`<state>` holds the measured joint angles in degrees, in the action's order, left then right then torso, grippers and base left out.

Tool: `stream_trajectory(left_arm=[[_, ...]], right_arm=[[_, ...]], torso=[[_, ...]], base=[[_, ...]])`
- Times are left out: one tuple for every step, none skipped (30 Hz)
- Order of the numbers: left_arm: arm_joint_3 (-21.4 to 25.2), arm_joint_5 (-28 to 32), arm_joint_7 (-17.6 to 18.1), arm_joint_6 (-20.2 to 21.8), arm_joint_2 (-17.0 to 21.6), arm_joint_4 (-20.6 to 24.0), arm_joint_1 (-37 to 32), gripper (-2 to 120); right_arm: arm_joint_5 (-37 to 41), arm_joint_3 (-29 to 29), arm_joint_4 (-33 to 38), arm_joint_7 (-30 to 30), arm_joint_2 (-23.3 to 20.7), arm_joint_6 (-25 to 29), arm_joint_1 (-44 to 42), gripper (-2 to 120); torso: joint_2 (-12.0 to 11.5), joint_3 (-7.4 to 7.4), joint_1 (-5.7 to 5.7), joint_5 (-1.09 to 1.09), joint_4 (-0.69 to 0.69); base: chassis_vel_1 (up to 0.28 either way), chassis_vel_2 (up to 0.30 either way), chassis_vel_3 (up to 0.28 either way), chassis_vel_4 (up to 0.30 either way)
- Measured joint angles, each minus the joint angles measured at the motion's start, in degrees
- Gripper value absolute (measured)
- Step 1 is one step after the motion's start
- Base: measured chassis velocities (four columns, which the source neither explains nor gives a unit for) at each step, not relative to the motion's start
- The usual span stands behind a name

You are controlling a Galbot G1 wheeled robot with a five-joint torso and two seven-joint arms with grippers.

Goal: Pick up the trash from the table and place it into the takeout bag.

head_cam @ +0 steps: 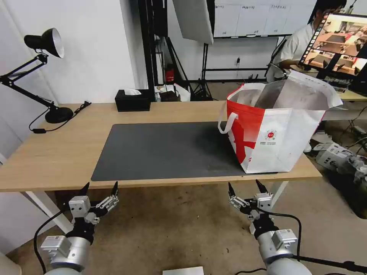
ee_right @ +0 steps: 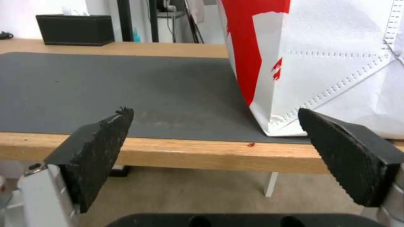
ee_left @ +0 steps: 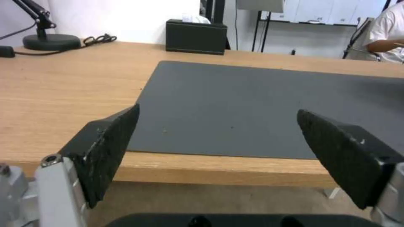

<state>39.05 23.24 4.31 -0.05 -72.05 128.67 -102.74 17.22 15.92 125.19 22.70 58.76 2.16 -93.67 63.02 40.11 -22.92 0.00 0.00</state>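
Head view: the table [head_cam: 57,152] runs with its long axis left to right, and the dark grey mat [head_cam: 160,151] lies on it with its long side along the same line. The takeout bag [head_cam: 277,128] stands upright at the table's right end, partly on the mat's right edge and close to the near edge of the table. Its mouth opens upward with the silver foil lining showing; the bag's contents cannot be made out. One white strap handle [head_cam: 225,122] hangs over its left side, and the round logo faces the robot. A black tissue box [head_cam: 132,100] sits at the far edge of the table, well apart from the bag, and a black desk lamp [head_cam: 46,76] stands at the far left corner. Both grippers are held in front of the near table edge. The left gripper [head_cam: 99,188] points level forward in front of the mat's left corner with its fingers spread and nothing between them. The right gripper [head_cam: 244,187] points level forward in front of the bag's near corner, likewise spread and holding nothing.

Left wrist view: the left gripper's fingers [ee_left: 107,148] stand wide apart, framing the table edge and the mat [ee_left: 261,107], with the tissue box [ee_left: 195,36] beyond.

Right wrist view: the right gripper's fingers [ee_right: 349,154] are also wide apart. The bag's lower corner [ee_right: 320,72] rests on the mat [ee_right: 105,88], just beside the table edge, where a small red speck [ee_right: 251,144] lies.
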Motion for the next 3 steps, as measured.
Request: stream_trajectory(left_arm=[[-0.01, 0.01, 0.00, 0.00, 0.01, -0.01, 0.01, 100], [-0.01, 0.01, 0.00, 0.00, 0.01, -0.01, 0.01, 100], [-0.01, 0.02, 0.00, 0.00, 0.01, -0.01, 0.01, 100]], right_arm=[[0.00, 0.00, 0.00, 0.00, 0.00, 0.00, 0.00, 100], [0.00, 0.00, 0.00, 0.00, 0.00, 0.00, 0.00, 100], [0.00, 0.00, 0.00, 0.00, 0.00, 0.00, 0.00, 100]], torso=[[0.00, 0.00, 0.00, 0.00, 0.00], [0.00, 0.00, 0.00, 0.00, 0.00], [0.00, 0.00, 0.00, 0.00, 0.00]], base=[[0.000, 0.000, 0.000, 0.000], [0.000, 0.000, 0.000, 0.000], [0.000, 0.000, 0.000, 0.000]])
